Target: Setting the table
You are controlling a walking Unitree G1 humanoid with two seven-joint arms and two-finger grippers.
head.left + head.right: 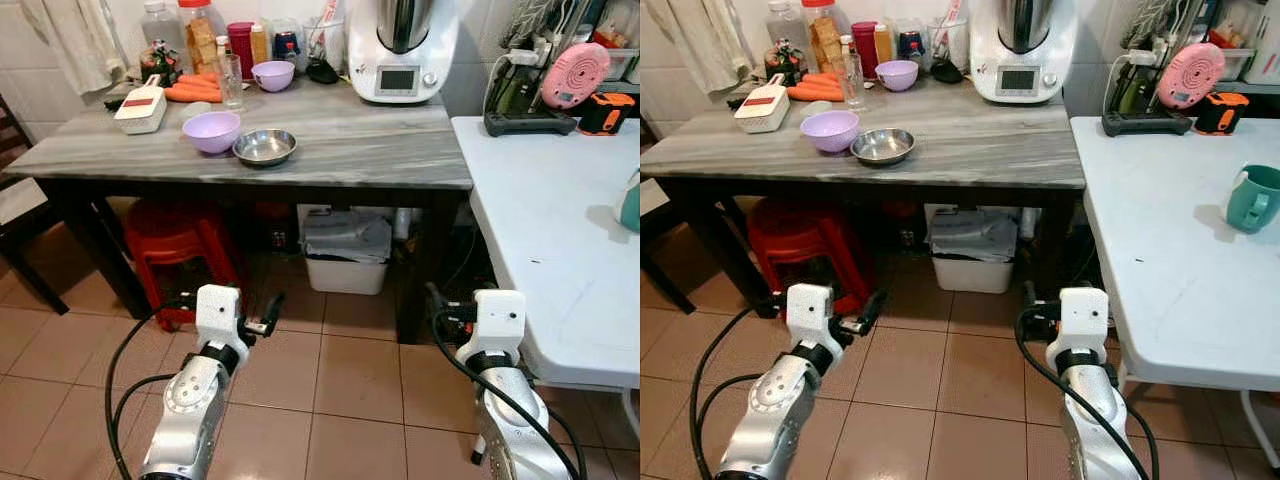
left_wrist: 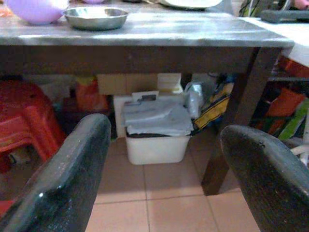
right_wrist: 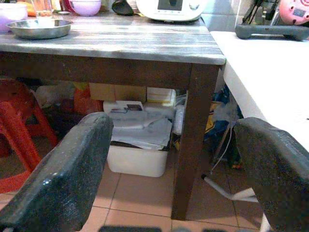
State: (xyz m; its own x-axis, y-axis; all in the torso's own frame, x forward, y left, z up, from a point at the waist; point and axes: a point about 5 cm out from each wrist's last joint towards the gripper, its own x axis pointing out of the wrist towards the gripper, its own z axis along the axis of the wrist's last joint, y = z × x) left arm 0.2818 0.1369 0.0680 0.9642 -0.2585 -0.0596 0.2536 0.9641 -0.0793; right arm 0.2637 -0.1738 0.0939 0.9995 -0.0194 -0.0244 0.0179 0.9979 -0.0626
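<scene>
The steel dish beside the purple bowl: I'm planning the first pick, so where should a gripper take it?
Probably the steel dish by its thin flared rim at the near table edge, from the front. It is shallow, and the purple bowl crowds its left side.

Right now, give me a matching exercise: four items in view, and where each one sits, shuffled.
Items:
1. steel bowl
2. teal mug
3. red stool
4. white bin

Places:
A. on the white table, near the right edge of the picture
B. under the wooden table, on the left side
C. on the wooden table, just right of the near purple bowl
D. under the wooden table, toward its right leg

Pairs: 1-C, 2-A, 3-B, 4-D
</scene>
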